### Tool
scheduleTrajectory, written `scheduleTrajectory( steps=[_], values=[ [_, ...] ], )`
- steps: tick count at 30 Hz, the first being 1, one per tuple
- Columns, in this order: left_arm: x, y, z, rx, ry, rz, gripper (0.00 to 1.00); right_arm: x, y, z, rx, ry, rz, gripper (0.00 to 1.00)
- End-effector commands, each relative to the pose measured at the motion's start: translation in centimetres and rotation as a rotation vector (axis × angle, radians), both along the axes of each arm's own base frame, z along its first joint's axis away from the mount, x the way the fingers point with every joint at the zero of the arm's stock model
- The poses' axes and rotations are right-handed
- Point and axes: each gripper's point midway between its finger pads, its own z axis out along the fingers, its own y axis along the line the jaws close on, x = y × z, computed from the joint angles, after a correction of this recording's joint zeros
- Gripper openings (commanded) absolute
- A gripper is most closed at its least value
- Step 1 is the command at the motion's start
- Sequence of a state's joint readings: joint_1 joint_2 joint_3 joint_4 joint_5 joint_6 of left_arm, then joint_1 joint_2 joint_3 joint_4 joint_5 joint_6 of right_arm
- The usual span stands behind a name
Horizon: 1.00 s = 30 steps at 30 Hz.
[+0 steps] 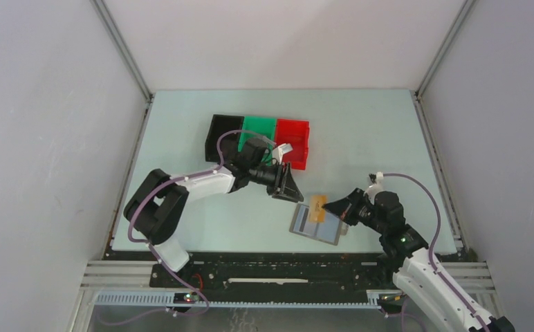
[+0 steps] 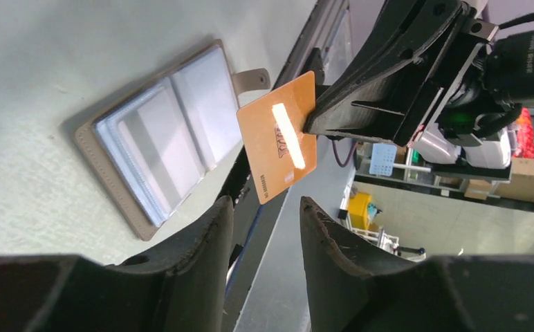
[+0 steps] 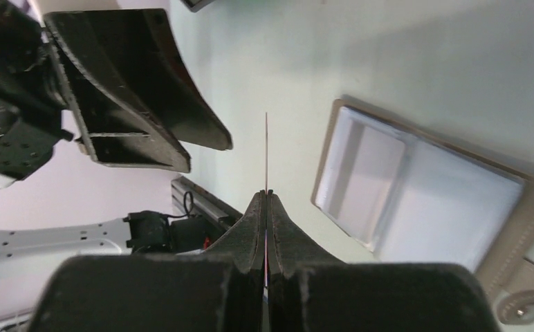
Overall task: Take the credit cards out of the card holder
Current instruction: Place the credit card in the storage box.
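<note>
Your right claw (image 3: pixel 266 194) is pressed together on the tan-orange card (image 2: pixel 278 138). It grips the card by one edge, and the rest of the card stands out beyond the fingertips, clear of the table (image 1: pixel 361 138). From the right wrist you see the card only edge-on, as a thin line that rises straight from the closed tips.

Your left claw (image 2: pixel 264 207) has its jaws apart and nothing is between them. The card hangs just in front of the gap, a little beyond the two fingertips (image 2: pixel 226 207), and it does not touch them. The two claws point at each other, with the card between them.

The card holder (image 1: pixel 314 227) lies opened flat on the table, below the right claw and a little to the side of its tips. From the left claw it is ahead and lower, past the card. Its blue-grey pockets face upward and the small closing tab sticks out on the side toward the right claw. You cannot tell from these views whether another card is inside the pockets.

The black bin (image 1: pixel 223 135), the green bin (image 1: pixel 259 128) and the red bin (image 1: pixel 293 138) stand in a row behind the left claw, near its wrist and well apart from the card holder.
</note>
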<state>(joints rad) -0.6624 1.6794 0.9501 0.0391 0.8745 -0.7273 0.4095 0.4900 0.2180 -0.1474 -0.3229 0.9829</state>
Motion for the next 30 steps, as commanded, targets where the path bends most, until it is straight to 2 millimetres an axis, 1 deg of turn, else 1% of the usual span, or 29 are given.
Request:
scheduleTrajectory(
  steps=[1,2,3,7,11,18,23,26,30],
  values=[
    [-0.5,-0.6,2.1,-0.116,0.001,-0.031,0.46,0.7,1.3,4.3,0.104,-0.112,0.045,0.0],
    [-0.5,-0.7,2.0,-0.12,0.011,-0.03,0.46,0.9,1.5,5.3,0.126,-0.145,0.052,0.0],
    [-0.4,-0.8,2.0,-0.125,0.017,-0.026,0.46,1.0,1.7,5.6,0.139,-0.153,0.056,0.0],
    [-0.3,-1.1,2.7,-0.158,0.019,-0.024,0.46,1.4,2.2,6.3,0.177,-0.159,0.066,0.0],
    [-0.5,-1.1,2.9,-0.163,0.021,-0.027,0.46,1.8,2.5,6.9,0.201,-0.172,0.065,0.0],
    [-0.7,-1.2,2.4,-0.161,0.041,-0.03,0.45,2.5,3.2,7.2,0.22,-0.179,0.08,0.0],
    [-0.5,-1.4,3.0,-0.18,0.035,-0.026,0.44,2.7,3.4,6.8,0.212,-0.17,0.077,0.0],
    [-0.5,-1.5,3.4,-0.193,0.033,-0.029,0.39,2.9,3.4,6.5,0.203,-0.163,0.071,0.0],
    [-0.4,-1.7,3.8,-0.209,0.031,-0.028,0.26,3.0,3.5,6.0,0.199,-0.146,0.073,0.0]
  ],
)
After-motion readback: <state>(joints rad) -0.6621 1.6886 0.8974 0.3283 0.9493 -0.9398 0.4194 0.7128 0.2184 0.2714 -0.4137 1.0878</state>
